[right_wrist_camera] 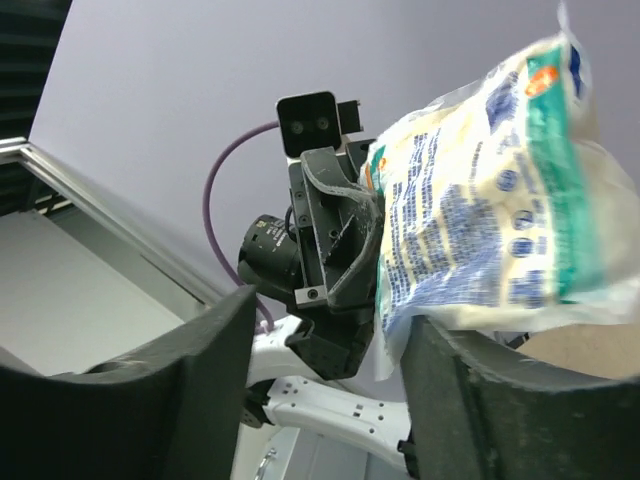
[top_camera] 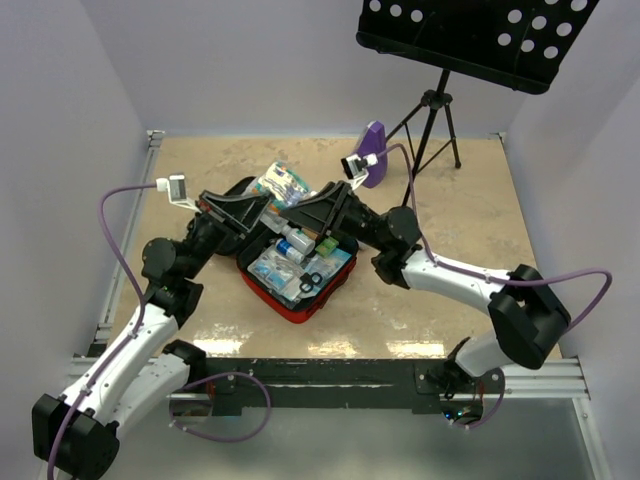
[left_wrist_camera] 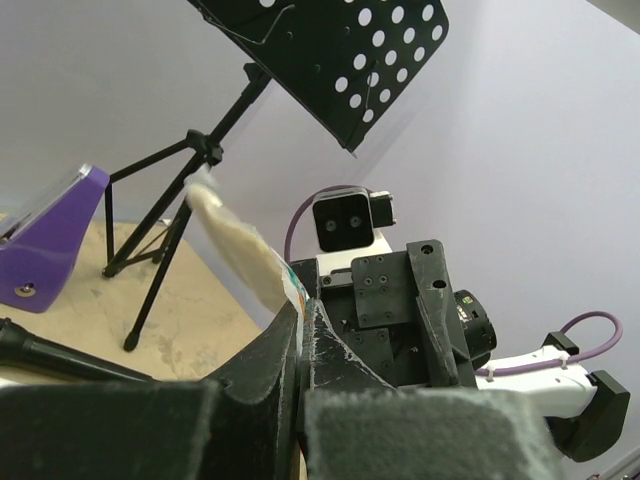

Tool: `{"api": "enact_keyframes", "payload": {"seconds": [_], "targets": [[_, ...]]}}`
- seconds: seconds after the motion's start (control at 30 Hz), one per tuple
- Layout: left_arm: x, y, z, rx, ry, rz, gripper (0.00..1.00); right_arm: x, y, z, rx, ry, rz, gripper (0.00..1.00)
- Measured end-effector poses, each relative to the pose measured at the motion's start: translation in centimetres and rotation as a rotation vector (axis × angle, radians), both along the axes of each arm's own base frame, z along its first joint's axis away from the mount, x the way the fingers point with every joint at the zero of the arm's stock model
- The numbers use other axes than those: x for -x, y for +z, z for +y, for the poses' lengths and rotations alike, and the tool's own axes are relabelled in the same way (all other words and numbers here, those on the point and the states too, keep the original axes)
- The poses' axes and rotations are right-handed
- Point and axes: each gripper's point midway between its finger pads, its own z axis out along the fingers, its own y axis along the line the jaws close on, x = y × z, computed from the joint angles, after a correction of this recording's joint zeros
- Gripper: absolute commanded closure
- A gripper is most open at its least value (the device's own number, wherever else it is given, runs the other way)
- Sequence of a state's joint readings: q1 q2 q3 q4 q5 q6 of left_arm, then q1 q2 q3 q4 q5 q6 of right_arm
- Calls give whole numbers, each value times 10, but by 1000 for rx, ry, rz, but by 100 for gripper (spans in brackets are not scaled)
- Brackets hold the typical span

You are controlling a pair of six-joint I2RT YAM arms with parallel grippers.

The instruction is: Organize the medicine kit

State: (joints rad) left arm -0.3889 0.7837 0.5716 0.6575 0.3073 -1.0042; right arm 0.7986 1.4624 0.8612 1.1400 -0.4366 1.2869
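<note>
The medicine kit (top_camera: 330,291) lies open at the table's middle, red outside, with bottles, packets and black scissors (top_camera: 310,281) inside. My left gripper (top_camera: 262,205) is shut on the edge of a white packet with blue and green print (top_camera: 279,184) and holds it up above the kit's far corner. The packet shows in the left wrist view (left_wrist_camera: 235,245), pinched between the fingers (left_wrist_camera: 285,350), and in the right wrist view (right_wrist_camera: 480,200). My right gripper (top_camera: 293,217) is open and empty, facing the left gripper (right_wrist_camera: 335,235), with the packet beside its right finger (right_wrist_camera: 500,400).
A purple wedge-shaped metronome (top_camera: 373,140) stands at the table's back, also in the left wrist view (left_wrist_camera: 50,235). A black music stand (top_camera: 480,35) on a tripod is at the back right. Both arms meet over the kit.
</note>
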Motion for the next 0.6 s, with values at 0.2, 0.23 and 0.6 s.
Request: {"api": "enact_keyframes", "payload": {"seconds": [0.2,0.23,0.6], "targets": [[0,-2,3,9,14,-3,100,-9,-2,14,5,11,8,69],[0,-2,3,9,15,-5,100,-11,-6,17,12,12,16,71],[3,-13,7,-4,34,15,100,-22,-11,11,105,-108,10,52]]}}
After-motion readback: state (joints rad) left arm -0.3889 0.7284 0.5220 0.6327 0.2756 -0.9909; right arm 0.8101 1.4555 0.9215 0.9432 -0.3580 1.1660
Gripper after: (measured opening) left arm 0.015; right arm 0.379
